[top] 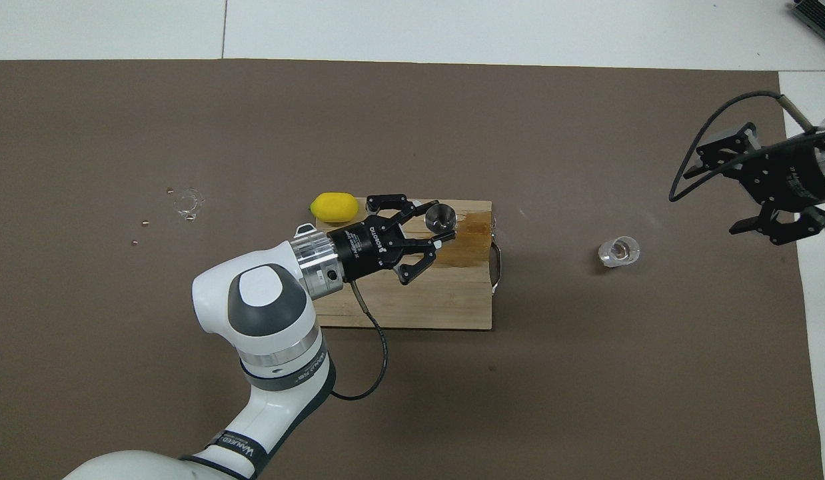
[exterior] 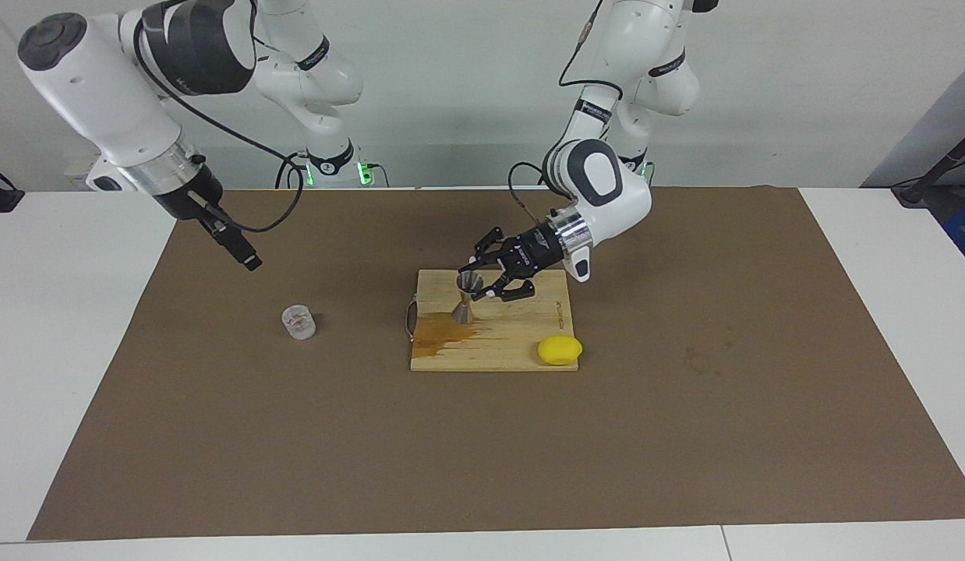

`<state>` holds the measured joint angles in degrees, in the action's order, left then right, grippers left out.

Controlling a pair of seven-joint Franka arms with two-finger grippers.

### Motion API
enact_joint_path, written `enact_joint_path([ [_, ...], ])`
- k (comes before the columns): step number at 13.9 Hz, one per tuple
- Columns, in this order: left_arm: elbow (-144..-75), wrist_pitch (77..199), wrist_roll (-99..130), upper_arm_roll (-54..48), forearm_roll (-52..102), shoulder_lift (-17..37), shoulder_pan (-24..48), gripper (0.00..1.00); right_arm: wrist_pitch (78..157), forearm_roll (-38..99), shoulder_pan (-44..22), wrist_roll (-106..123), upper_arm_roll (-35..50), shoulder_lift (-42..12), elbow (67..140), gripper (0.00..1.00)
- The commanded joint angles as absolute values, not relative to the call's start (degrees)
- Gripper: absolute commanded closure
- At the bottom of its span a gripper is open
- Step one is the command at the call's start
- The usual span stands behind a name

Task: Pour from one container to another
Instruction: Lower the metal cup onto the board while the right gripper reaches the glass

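The small clear glass stands upright on the brown mat toward the right arm's end, with nothing touching it. My left gripper is shut on the silvery metal jigger. It holds the jigger upright, well above the wooden cutting board, beside the brown stain. The jigger's foot is clear of the board. My right gripper hangs open and tilted above the mat's edge at the right arm's end, apart from the glass.
A yellow lemon lies at the board's corner toward the left arm's end. The board has a brown stain and a metal handle on the glass's side. A wet ring marks the mat near the left arm's end.
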<state>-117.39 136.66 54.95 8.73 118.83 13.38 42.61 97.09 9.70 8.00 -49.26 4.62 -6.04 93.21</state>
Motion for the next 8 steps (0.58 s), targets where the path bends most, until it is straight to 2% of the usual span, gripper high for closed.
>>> enact_joint_path([
  [1, -113.7, 137.8, 53.8, 9.6, 120.6, 16.6, 43.6, 1.00, 100.6, 14.8, 12.2, -52.6, 5.0, -7.9, 98.5, 0.01],
  [2, -113.7, 137.8, 53.2, 9.7, 120.6, 16.9, 43.6, 1.00, 101.5, 16.3, 13.7, -53.6, 5.0, -9.0, 99.9, 0.01],
  [6, -113.5, 137.9, 50.8, 9.6, 120.7, 17.8, 44.3, 1.00, 114.1, 22.4, 17.3, -53.9, 5.1, -9.3, 112.9, 0.00],
  [8, -113.5, 137.9, 50.8, 9.7, 120.7, 18.7, 45.3, 1.00, 115.8, 26.4, 17.4, -53.8, 5.0, -11.1, 114.6, 0.01],
])
